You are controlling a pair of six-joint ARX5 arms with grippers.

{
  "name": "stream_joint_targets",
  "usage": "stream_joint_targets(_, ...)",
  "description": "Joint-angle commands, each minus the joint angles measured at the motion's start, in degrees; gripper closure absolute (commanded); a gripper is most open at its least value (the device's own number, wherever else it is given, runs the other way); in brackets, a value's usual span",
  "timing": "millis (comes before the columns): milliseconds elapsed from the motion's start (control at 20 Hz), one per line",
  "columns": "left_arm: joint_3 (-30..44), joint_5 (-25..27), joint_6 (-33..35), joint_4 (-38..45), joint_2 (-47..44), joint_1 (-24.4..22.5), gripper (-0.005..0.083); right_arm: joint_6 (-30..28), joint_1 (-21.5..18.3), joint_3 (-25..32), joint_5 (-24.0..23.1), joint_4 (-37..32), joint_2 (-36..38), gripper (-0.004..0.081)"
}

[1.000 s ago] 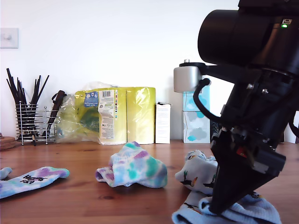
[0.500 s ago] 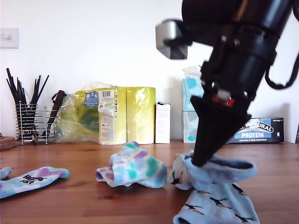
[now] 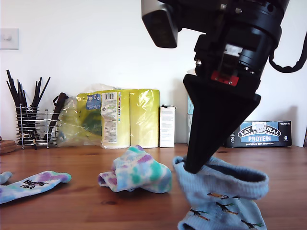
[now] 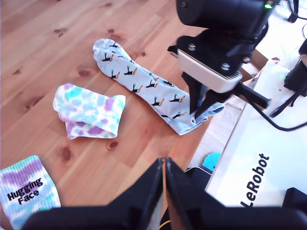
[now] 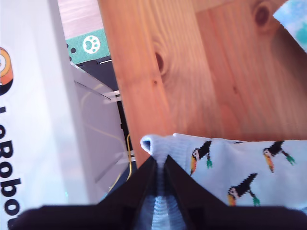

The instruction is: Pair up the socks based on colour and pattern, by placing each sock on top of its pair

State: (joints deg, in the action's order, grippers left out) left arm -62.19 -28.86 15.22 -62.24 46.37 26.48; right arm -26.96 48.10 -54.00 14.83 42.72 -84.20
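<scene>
Lifting higher than a moment ago, my second gripper (image 5: 160, 165) is pinching the limp, light bird-print sock (image 3: 223, 194) by its cuff, draping it, while my first gripper (image 4: 163, 165) is idling pressed together.

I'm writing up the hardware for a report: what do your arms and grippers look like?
My second gripper has long, black, wedge-shaped fingers tapering to a point, under a black cylindrical body with a small red patch and a looping black cable. A white block sits above its fingers in the first wrist view. My first gripper has matching black tapered fingers.
</scene>
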Motion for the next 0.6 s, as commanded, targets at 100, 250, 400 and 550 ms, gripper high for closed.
stream_joint_targets(100, 0.42, -0.22, 0.22, 0.07, -0.13, 0.15, 0.0796, 0.24, -0.11, 0.13, -0.20, -0.04, -0.31, 0.0517)
stream_joint_targets(250, 0.42, -0.22, 0.26, 0.33, 0.09, 0.15, 0.0796, 2.38, -0.11, 0.11, -0.04, 0.63, -0.28, 0.0412)
stream_joint_targets(400, 0.42, -0.20, 0.61, 1.14, 0.37, 0.15, 0.0796, 6.62, -0.39, 0.09, 3.39, 1.16, 0.17, 0.0454)
stream_joint_targets(550, 0.42, -0.11, 1.36, 3.23, 1.36, 0.15, 0.0796, 14.69, -1.66, 0.09, 3.08, -1.27, 2.58, 0.0768)
